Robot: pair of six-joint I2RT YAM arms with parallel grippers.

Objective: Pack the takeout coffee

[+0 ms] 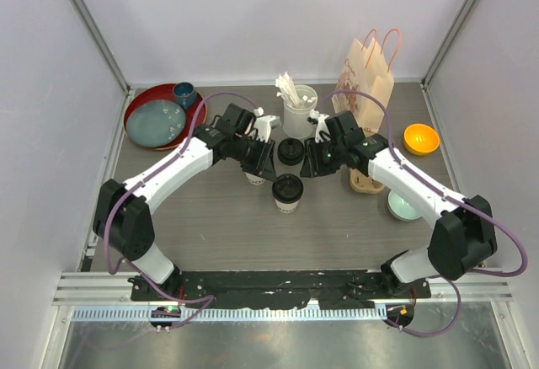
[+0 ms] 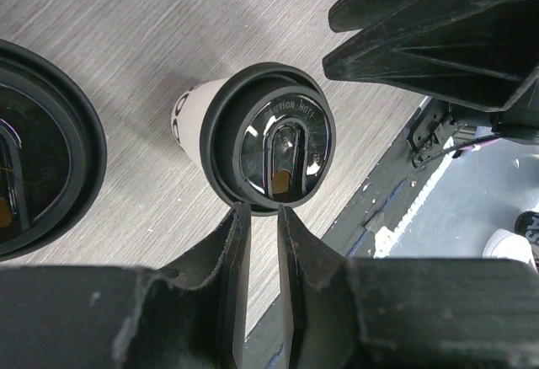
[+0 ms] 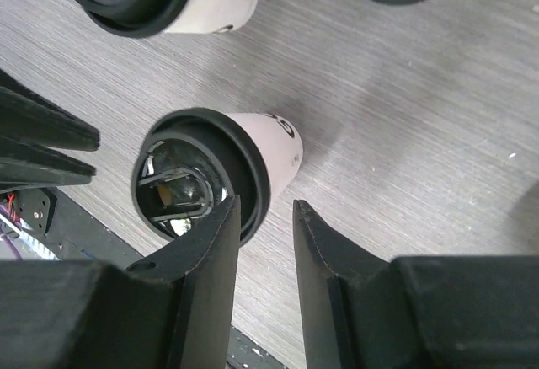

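Note:
A white paper cup with a black lid (image 1: 287,190) stands mid-table between my two grippers. A second white cup (image 1: 255,179) is partly hidden under my left gripper (image 1: 266,167). A further black lid (image 1: 290,152) sits just behind them. In the left wrist view my left gripper (image 2: 261,210) is open only a narrow gap and empty, its tips at the rim of a lidded cup (image 2: 269,137). In the right wrist view my right gripper (image 3: 265,207) is open and empty, one finger (image 3: 221,243) overlapping the lid rim of a tilted-looking cup (image 3: 274,146).
A white cylinder of white sticks (image 1: 299,114) and a paper bag (image 1: 370,82) stand at the back. A red tray (image 1: 141,104) with blue dishes is back left. An orange bowl (image 1: 420,139), a tan carrier (image 1: 367,184) and a pale bowl (image 1: 402,208) are right.

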